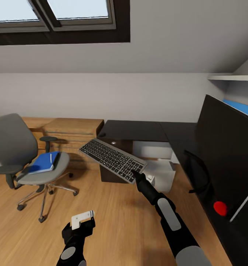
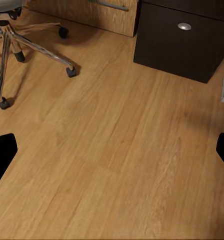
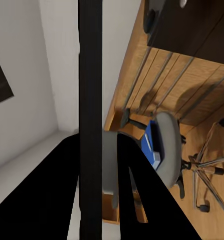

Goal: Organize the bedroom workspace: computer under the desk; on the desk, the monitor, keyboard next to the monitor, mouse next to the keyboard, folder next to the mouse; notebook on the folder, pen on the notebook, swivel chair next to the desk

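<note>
My right gripper (image 1: 138,175) is shut on the near end of the slim silver-grey keyboard (image 1: 112,159), which hangs in the air in front of the black desk (image 1: 138,130). In the right wrist view the keyboard (image 3: 90,75) is a dark edge-on band between the fingers (image 3: 51,200). The monitor (image 1: 227,147) stands on the desk at the right. A small dark mouse (image 1: 101,135) lies on the desk's left corner. The blue folder (image 1: 44,162) rests on the swivel chair (image 1: 16,144). The grey computer (image 1: 160,174) is under the desk. My left gripper (image 1: 79,221) hangs open over the floor.
A black drawer unit (image 2: 184,37) stands under the desk's left end. An oak dresser (image 1: 72,129) runs along the wall behind the chair. The chair's chrome base (image 2: 21,45) spreads on the wood floor (image 2: 122,150). A skylight (image 1: 61,18) is overhead.
</note>
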